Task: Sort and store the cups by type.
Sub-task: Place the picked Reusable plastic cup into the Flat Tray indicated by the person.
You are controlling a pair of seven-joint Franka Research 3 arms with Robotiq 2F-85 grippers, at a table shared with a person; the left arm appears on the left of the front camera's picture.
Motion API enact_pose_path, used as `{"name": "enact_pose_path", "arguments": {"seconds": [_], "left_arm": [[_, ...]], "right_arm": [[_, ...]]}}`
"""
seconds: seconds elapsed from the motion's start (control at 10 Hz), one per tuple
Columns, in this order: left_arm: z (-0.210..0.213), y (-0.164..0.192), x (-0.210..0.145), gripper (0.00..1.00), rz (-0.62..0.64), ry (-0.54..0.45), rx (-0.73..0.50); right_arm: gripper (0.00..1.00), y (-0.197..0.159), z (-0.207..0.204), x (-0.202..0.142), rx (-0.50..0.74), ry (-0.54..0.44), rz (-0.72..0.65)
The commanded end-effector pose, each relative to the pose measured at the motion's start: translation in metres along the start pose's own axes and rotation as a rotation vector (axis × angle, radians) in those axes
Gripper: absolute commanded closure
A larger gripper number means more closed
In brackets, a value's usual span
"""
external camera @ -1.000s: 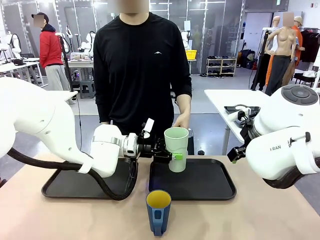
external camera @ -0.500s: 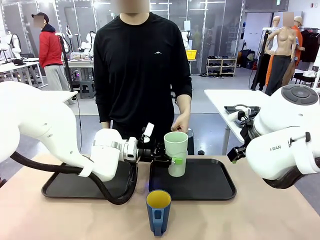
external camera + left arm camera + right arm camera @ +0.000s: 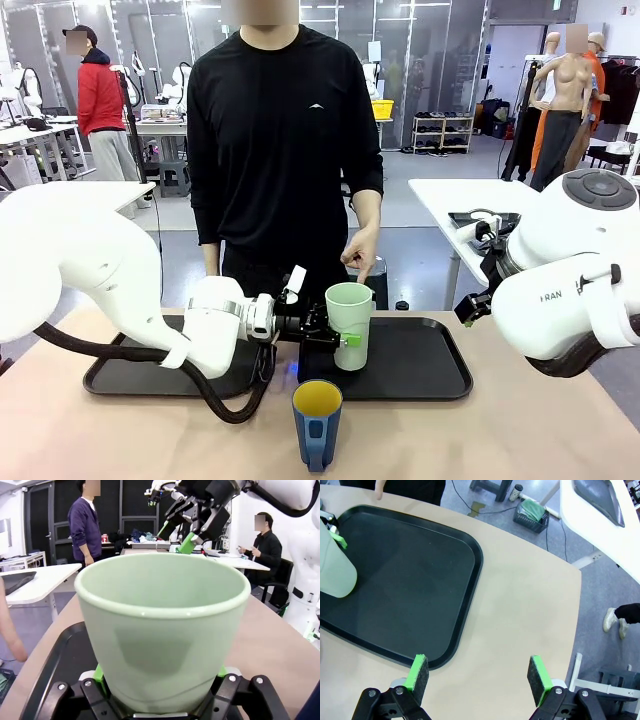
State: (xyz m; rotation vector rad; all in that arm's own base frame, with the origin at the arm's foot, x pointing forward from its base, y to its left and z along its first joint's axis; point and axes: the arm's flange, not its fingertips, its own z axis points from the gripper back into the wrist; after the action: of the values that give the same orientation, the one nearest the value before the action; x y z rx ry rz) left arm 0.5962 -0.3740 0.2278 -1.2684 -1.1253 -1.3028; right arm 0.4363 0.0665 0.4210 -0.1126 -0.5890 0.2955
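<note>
My left gripper [image 3: 345, 338] is shut on the tall pale mint-green tumbler [image 3: 349, 325], gripping it near its base. The tumbler [image 3: 160, 640] stands upright at the left end of the right black tray [image 3: 420, 365]. Its base [image 3: 335, 570] is at or just above the tray floor; I cannot tell which. The dark blue handled mug [image 3: 317, 420], yellow inside, stands alone on the table in front of the trays. My right gripper [image 3: 478, 674] hangs open and empty above the table beside the tray's right edge, and it also shows beyond the tumbler in the left wrist view [image 3: 192, 515].
A second black tray [image 3: 130, 370] lies to the left under my left arm. The person stands at the far side, one hand [image 3: 360, 255] hanging just behind the tumbler. My right arm [image 3: 570, 280] sits bulky at the right. Bare tabletop [image 3: 520, 605] lies right of the tray.
My left gripper has lowered the tumbler toward the right tray and shifted it slightly. The person's hand has moved down a little. The mug and right arm have not moved.
</note>
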Motion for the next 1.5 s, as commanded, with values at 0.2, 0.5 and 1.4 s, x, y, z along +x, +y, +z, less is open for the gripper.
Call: {"name": "enact_pose_path", "arguments": {"seconds": [0.2,0.5,1.4], "left_arm": [[0.001,0.007,-0.019,0.15,0.000,-0.019,0.008],[0.005,0.012,-0.028,0.15,0.005,0.003,0.004],[0.048,-0.001,-0.012,0.00,0.034,0.010,0.064]], "right_arm": [[0.00,0.001,-0.001,-0.001,-0.002,0.000,0.005],[0.00,0.001,-0.001,-0.001,-0.002,0.000,0.005],[0.00,0.001,-0.001,-0.001,-0.002,0.000,0.005]]}}
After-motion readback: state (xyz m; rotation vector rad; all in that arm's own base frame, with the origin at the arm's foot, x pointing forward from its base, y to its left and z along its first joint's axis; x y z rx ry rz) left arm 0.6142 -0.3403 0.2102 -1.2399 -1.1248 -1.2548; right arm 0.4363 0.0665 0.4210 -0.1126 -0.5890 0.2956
